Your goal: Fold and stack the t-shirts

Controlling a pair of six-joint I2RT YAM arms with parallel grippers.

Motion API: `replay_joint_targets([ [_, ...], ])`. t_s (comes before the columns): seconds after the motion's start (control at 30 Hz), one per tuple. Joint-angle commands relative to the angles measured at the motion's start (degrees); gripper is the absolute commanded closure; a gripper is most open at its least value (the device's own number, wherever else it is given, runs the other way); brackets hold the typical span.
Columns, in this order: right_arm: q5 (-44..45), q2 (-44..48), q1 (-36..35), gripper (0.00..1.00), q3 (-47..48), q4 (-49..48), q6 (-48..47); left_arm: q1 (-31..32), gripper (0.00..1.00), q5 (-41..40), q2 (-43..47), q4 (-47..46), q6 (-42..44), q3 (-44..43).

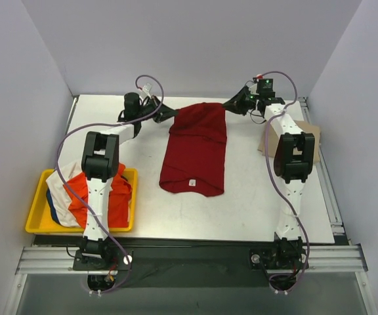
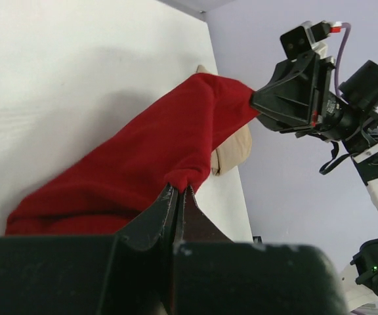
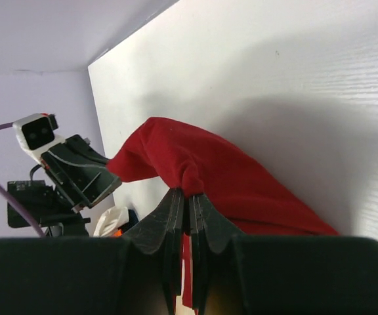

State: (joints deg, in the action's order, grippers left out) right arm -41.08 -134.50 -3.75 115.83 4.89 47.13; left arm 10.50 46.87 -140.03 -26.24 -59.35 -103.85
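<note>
Top external view has the dark red t-shirt (image 1: 194, 149) lying lengthwise in the middle of the table (image 1: 254, 197). It is already narrowed into a long strip, with a small white label by its near end and its far end lifted off the surface. The left gripper (image 1: 168, 111) pinches the far left corner and the right gripper (image 1: 233, 103) the far right corner. Both wrist views show the jaws pressed together on a fold of red cloth, which spans between them. The step in hand looks like the end-to-end fold, with the far edge raised and ready to be carried toward the near hem. The next move calls for both arms to draw back toward their bases together, level and at the same pace. They should lower and let go only once the far edge lies over the near one, since uneven travel would likely skew the fold. Orange, white and blue shirts (image 1: 110, 193) sit heaped in the yellow tray (image 1: 35, 220) at the near left, partly hidden by the left arm. A tan shirt (image 1: 315, 134) lies at the right side, beside the right arm.
</note>
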Motion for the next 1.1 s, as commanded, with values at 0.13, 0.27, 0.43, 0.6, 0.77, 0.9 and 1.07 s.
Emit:
replay_joint_targets([
  [0.13, -4.8, 10.56, -0.21, 1.0, -8.06, -6.55, -0.64, -1.71, 1.0, 0.77, 10.82, -9.7, -0.41, 9.53],
  [0.27, -4.97, 13.38, -0.21, 1.0, -12.11, -7.43, -1.17, -1.98, 1.0, 1.03, 12.85, -10.76, -0.68, 12.62],
  [0.43, -5.15, 17.5, -0.21, 1.0, -16.95, -7.87, -1.78, -2.07, 1.0, 1.2, 15.74, -12.52, -1.21, 16.05],
  [0.6, -5.24, 20.32, -0.47, 1.0, -22.83, -8.49, -2.31, -2.15, 1.0, 2.17, 18.12, -13.48, -1.2, 21.04],
  [0.77, -5.06, 24.19, -0.91, 1.0, -27.41, -9.1, -2.75, -2.15, 1.0, 2.61, 22.07, -13.84, -0.33, 25.71],
  [0.9, -4.97, 26.56, -1.17, 1.0, -30.48, -9.19, -2.92, -2.15, 1.0, 2.96, 24.62, -13.84, 0.29, 29.31],
  [1.07, -4.89, 29.82, -1.17, 1.0, -34.61, -9.19, -3.19, -2.24, 1.0, 3.14, 27.96, -14.37, 0.55, 34.41],
])
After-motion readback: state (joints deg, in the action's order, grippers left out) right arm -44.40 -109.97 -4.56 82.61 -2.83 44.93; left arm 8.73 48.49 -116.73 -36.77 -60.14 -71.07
